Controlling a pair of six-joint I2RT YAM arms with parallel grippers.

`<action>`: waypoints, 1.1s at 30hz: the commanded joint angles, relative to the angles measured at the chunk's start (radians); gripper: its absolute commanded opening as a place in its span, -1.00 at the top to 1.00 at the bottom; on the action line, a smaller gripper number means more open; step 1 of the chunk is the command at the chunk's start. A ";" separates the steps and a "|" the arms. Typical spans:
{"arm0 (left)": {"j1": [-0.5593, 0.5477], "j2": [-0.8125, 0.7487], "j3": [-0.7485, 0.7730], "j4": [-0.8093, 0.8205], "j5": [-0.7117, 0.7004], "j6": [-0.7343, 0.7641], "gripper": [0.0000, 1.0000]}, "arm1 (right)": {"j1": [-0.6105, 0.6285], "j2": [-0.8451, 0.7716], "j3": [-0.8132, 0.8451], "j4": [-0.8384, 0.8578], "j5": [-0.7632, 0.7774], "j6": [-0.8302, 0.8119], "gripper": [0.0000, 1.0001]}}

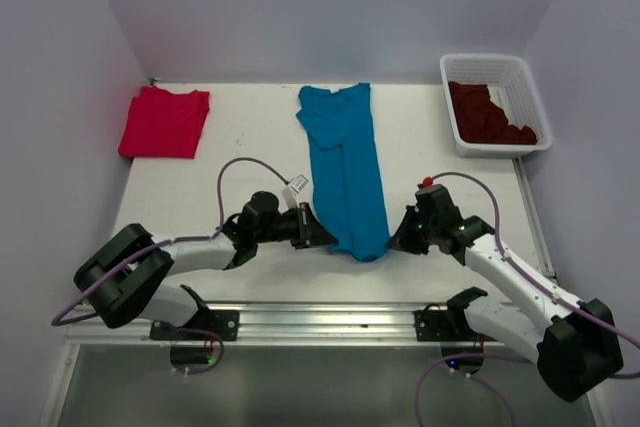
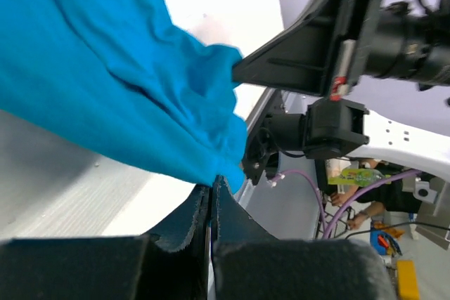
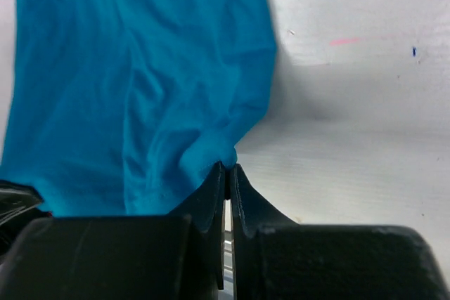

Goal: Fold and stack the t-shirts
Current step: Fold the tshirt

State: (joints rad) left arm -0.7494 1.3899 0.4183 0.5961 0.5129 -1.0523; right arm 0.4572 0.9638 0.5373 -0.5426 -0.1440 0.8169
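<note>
I log one teal t-shirt (image 1: 345, 172), folded lengthwise mid-desk, near hem pinched at either corner by left gripper (image 1: 328, 238) and right gripper (image 1: 393, 242); red t-shirt (image 1: 164, 121) at far-left corner; white cable tag (image 1: 298, 184) too small to read.

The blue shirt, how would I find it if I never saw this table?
On the white table, look in the middle, between the red shirt on the left and the white basket on the right. The blue shirt lies as a long strip, the only one pinched at its near end by the left pincer and right pincer.
</note>
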 commanded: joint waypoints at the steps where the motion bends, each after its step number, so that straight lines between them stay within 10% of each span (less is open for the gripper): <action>1: -0.005 0.017 0.022 -0.096 -0.025 0.061 1.00 | -0.002 0.038 0.075 -0.005 0.018 -0.053 1.00; 17: 0.248 0.147 0.155 -0.214 0.025 0.265 1.00 | -0.023 0.320 0.321 0.066 0.093 -0.163 1.00; 31: 0.432 0.512 0.588 -0.243 0.131 0.338 0.96 | -0.103 0.780 0.731 0.161 0.118 -0.245 1.00; 32: 0.443 0.555 0.641 -0.233 0.148 0.334 0.53 | -0.103 0.852 0.765 0.161 0.130 -0.255 0.49; 33: 0.455 0.567 0.663 -0.223 0.150 0.328 -0.71 | -0.104 0.881 0.803 0.139 0.136 -0.263 0.13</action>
State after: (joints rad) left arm -0.3401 1.9057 0.9833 0.3294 0.6209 -0.7307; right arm 0.3630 1.7679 1.2388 -0.4362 -0.0505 0.5987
